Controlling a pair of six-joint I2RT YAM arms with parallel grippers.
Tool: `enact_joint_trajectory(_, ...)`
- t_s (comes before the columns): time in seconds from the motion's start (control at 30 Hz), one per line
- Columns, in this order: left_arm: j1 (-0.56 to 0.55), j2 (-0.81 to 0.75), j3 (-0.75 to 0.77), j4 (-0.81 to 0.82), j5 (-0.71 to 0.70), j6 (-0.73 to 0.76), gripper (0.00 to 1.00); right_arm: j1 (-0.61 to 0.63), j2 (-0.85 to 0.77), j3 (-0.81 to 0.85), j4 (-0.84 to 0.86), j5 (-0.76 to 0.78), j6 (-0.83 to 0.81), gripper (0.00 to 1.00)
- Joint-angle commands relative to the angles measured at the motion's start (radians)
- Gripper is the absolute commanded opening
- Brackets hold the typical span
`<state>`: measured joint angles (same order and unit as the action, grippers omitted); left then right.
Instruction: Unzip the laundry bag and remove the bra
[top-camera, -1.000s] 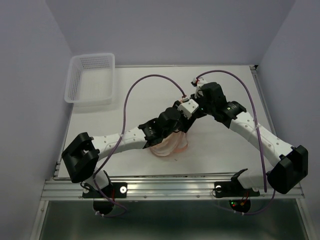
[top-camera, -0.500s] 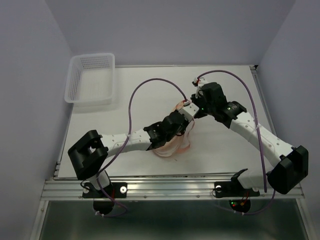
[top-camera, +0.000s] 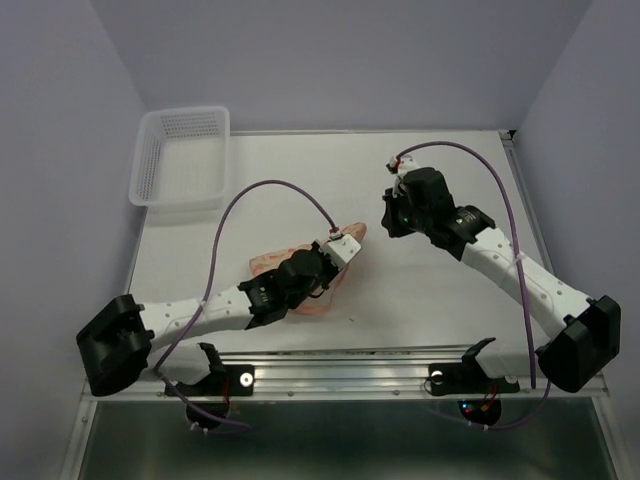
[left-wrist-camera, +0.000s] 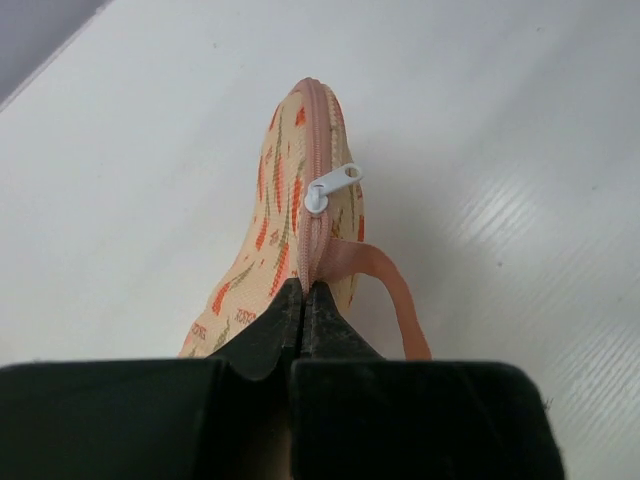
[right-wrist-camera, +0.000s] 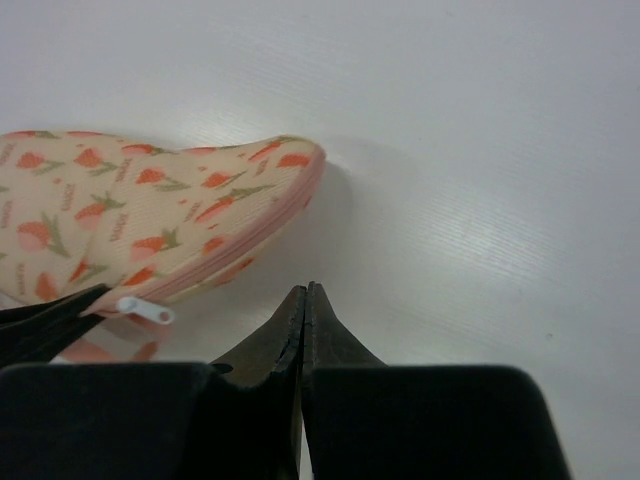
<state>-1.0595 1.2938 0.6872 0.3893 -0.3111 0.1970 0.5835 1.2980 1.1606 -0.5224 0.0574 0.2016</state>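
White bench (top-camera: 450, 300) is carrying the peach tulip-print fabric laundry bag (left-wrist-camera: 285, 205), left gripper (left-wrist-camera: 303, 295) clamping tight on its zipper seam (left-wrist-camera: 319, 140), right gripper (right-wrist-camera: 305, 300) hovering closed and empty at 2 o'clock. Thin grip's probably slipping once zipper's tugged.

Lab enclosure: plain walls (top-camera: 350, 60), white table (top-camera: 300, 170)

A white table (top-camera: 290, 150) is enclosed on three sides by plain pale lilac walls (top-camera: 340, 60). Its near edge is trimmed with a grooved aluminium rail (top-camera: 340, 375), below which a dark greenish surface (top-camera: 340, 440) is seen. Soft, even light is cast throughout.
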Motion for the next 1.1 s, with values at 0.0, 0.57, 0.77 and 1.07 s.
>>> enact_joint_trajectory(0.0,0.007,-0.178,-0.109,0.048,-0.01,0.099,0.0,-0.013,-0.013,0.001,0.029,0.075,-0.021,0.01)
enact_joint_trajectory(0.57,0.027,-0.189,-0.055,0.045,0.0,0.082,0.0,-0.013,0.021,-0.016,0.168,-0.364,0.041,0.63)
enact_joint_trajectory(0.77,0.033,-0.142,-0.025,0.074,-0.002,0.044,0.0,-0.013,0.041,-0.024,0.214,-0.416,0.151,0.7)
enact_joint_trajectory(1.07,0.035,-0.133,-0.035,0.117,-0.008,-0.05,0.0,-0.013,0.086,-0.062,0.292,-0.456,0.283,0.65)
